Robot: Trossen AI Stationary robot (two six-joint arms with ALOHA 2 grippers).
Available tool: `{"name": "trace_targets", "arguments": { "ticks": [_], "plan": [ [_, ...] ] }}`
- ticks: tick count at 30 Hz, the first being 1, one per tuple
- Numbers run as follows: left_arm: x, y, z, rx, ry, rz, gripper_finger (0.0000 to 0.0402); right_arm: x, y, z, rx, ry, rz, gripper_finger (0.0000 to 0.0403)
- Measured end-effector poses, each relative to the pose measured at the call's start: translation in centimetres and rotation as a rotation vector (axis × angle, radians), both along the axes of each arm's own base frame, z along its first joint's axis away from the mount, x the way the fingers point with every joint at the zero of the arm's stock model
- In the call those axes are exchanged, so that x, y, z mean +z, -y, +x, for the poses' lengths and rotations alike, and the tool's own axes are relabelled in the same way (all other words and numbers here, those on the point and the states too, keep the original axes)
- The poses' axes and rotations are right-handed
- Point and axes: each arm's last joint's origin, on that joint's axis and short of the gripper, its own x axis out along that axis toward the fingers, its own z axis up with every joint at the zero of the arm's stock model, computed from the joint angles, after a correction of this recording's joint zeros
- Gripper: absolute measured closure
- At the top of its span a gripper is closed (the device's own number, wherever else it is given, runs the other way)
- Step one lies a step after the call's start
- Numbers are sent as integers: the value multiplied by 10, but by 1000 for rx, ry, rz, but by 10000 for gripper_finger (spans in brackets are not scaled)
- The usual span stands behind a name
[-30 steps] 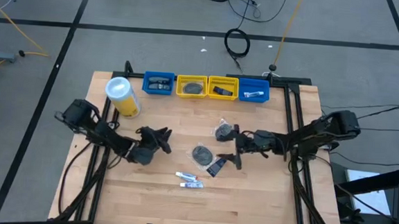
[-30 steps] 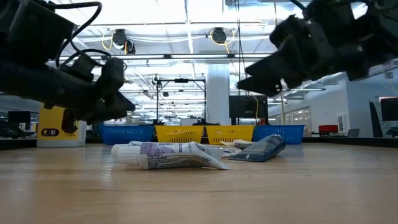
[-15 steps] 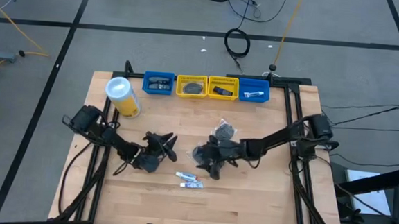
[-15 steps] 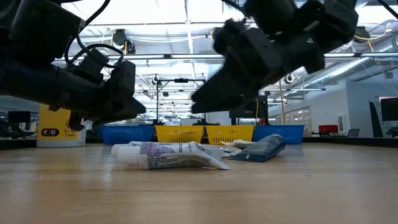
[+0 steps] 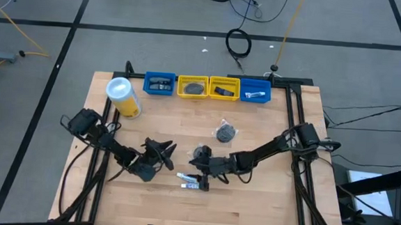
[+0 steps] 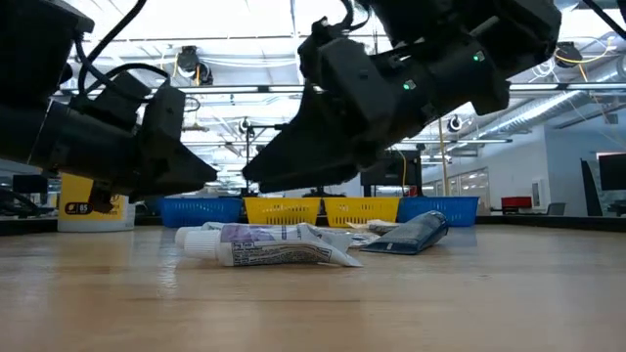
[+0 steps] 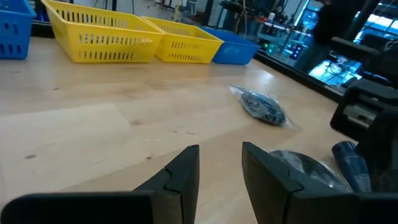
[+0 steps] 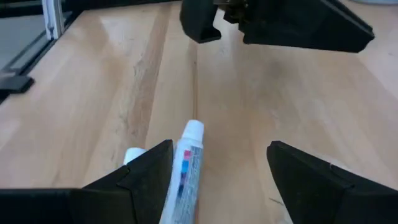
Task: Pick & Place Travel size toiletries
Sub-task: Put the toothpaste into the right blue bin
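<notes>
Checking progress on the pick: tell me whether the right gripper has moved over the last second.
Yes. In the high view the right gripper has swung away from the bins toward the table's near edge, now over the white tubes.

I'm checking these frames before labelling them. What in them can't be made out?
- High view: the right gripper covers part of the white tubes, so contact cannot be judged.
- Right wrist view: the tube is cut off by the picture's edge; its print is unreadable.
- High view: the bins' contents are too small to identify.
- Left wrist view: the wrapped disc is partly hidden by the left gripper's finger.
</notes>
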Motion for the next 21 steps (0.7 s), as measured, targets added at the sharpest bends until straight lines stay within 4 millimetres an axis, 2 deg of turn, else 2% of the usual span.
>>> {"name": "trace_targets", "arguments": {
  "ticks": [6, 9, 21],
  "plan": [
    [0, 9, -4, -53, -21, 13, 284, -16, -8, 22, 36, -18, 56, 161],
    [-1, 13, -6, -74, -30, 17, 284, -22, -11, 26, 24, -33, 78, 172],
    [-2, 24, -13, -132, -53, 39, 284, -33, -9, 22, -17, -141, 104, 257]
  ]
}}
